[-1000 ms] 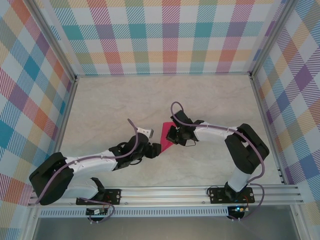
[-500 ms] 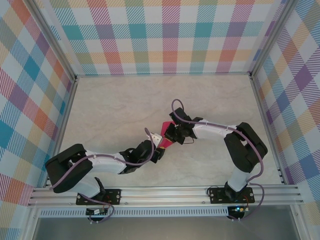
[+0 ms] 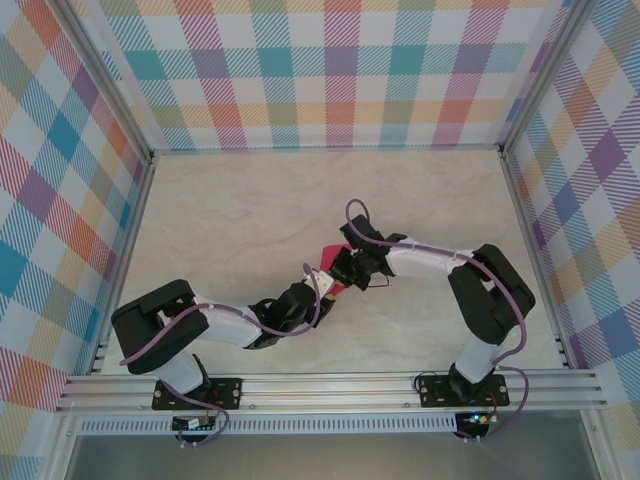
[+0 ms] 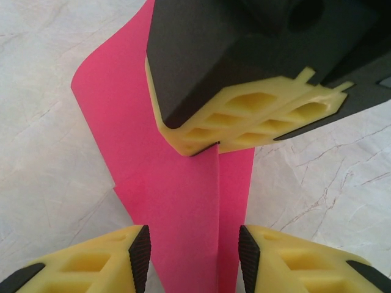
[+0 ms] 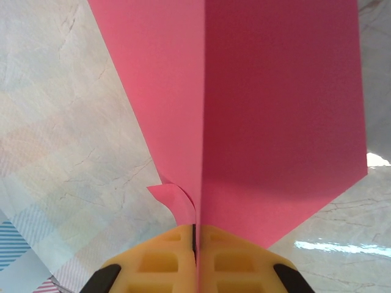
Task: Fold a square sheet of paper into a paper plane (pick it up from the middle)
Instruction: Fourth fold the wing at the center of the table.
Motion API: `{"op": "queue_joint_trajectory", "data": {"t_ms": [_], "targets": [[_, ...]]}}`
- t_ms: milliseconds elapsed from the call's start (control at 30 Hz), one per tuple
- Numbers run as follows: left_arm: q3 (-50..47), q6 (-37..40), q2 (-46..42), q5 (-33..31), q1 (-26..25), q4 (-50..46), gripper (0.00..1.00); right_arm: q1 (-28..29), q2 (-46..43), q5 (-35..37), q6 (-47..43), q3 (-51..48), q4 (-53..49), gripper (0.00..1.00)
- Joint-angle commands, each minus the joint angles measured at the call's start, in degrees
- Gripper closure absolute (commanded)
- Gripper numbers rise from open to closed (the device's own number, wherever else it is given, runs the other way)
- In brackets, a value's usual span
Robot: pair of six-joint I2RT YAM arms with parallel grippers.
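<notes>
Left jaws advanced, now parted astride one pink paper [image 4: 177, 183]; right jaws clenched on it.

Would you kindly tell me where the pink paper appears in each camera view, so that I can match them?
Top external: pink paper at centre, between left tool and right tool.
Left wrist: pink paper in the middle, reaching down into the open left tool.
Right wrist: pink paper across the upper middle, crease vertical.
Shared landmark: the right tool shut on its crease.

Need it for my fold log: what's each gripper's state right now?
Left gripper: open, astride the pink paper.
Right gripper: shut on the pink paper.
</notes>
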Motion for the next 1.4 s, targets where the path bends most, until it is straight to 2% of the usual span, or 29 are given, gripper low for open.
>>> {"op": "queue_joint_trajectory", "data": {"t_ms": [0,100,233,467,600,767,933,1167,1367], "targets": [[0.14,0.98,1.07,-1.09,-0.71,2.70,0.56,-0.39,1.17,-2.00,1.31,1.49,-0.63,0.94],[0.50,0.87,1.96,-2.12,-0.72,3.03,0.63,-0.56,1.32,-2.61,1.37,1.53,-0.68,0.93],[0.94,0.15,2.80,-2.85,-0.71,3.05,0.71,-1.01,0.46,-2.71,0.71,1.01,-0.40,0.84],[0.00,-3.19,2.47,-3.54,-0.71,2.65,0.82,-3.04,-4.23,-1.42,-3.57,-1.29,-0.02,0.54],[-0.64,-7.76,1.51,-3.23,-0.71,1.96,0.84,-4.37,-8.19,-0.20,-9.56,-4.24,2.73,0.43],[-0.37,-14.46,0.85,-1.85,-0.63,-1.02,0.86,-5.34,-11.73,-1.30,-18.71,-7.50,6.45,0.42],[-0.96,-20.47,-1.10,0.34,0.20,-2.12,0.88,-6.28,-13.62,-4.26,-23.61,-11.11,11.11,0.43],[-0.86,-26.96,-2.38,7.43,3.06,-3.12,0.88,-6.35,-9.95,-10.89,-26.58,-11.92,15.51,0.51],[0.81,-29.73,-1.77,11.25,5.22,-6.04,0.90,-6.36,-5.90,-12.46,-27.75,-11.09,16.83,0.57]]}}
